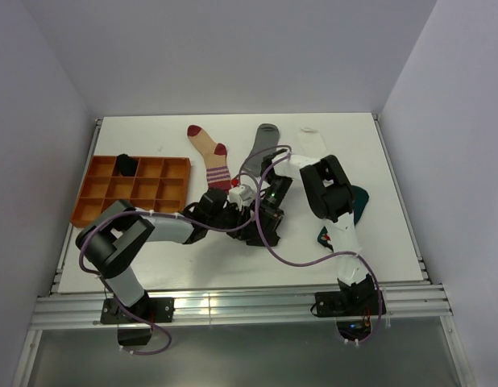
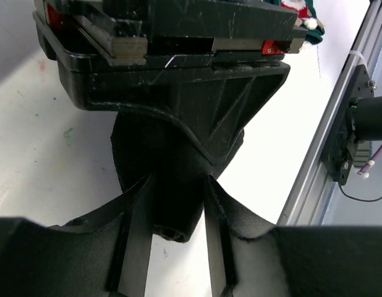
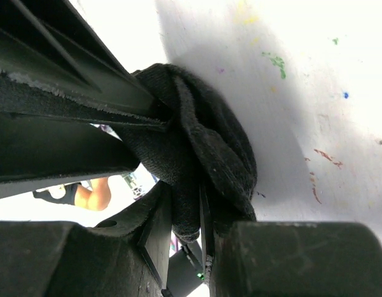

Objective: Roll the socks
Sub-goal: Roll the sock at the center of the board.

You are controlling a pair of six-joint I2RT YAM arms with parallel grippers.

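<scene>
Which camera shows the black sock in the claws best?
Right wrist: the black sock fills it, bunched up and pinched in the right claw. Left wrist shows only its stretched fabric; from above, the arms mostly hide it.

Six socks (image 1: pixel 210 155), one orange tray (image 1: pixel 88 211), two arms (image 1: pixel 164 230)

Left gripper (image 2: pixel 177 185): fingers spread apart, black sock (image 2: pixel 256 226) between them.
Right gripper (image 2: pixel 172 230): comes down from above, tip beyond the left fingers.
Dark teal sock (image 2: pixel 311 18): lies on the white tabletop (image 2: pixel 42 142), near the edge.
Aluminium rail (image 2: pixel 314 154): runs along that edge.
</scene>
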